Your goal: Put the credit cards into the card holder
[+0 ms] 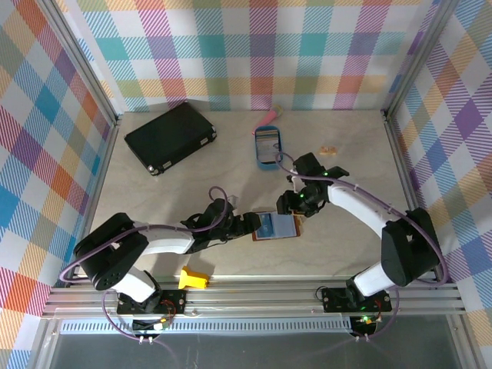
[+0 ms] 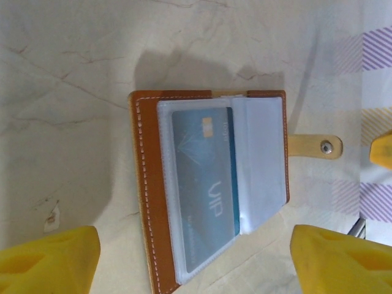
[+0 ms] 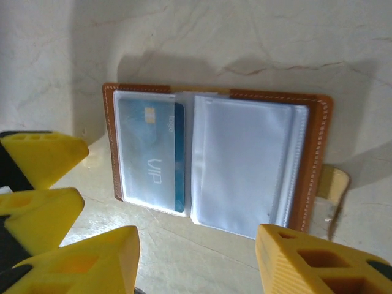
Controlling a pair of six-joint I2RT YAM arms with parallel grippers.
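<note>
A pale, smooth bench (image 1: 192, 192) carries an open brown leather card holder (image 1: 275, 226), lying flat near the front edge between the two arms. Its clear plastic sleeves fan out like pages. A blue card (image 2: 205, 184) marked VIP sits inside one sleeve. The left fingers (image 1: 250, 224) are spread wide just beside the holder, gripping nothing. The right fingers (image 1: 294, 209) are also spread and empty, hovering at its other side. The holder looks light and floppy and would likely slide on the bench, so pin it by the leather border. The sleeves look limp and slippery. Cards are thin and stiff, best pinched by an edge.
</note>
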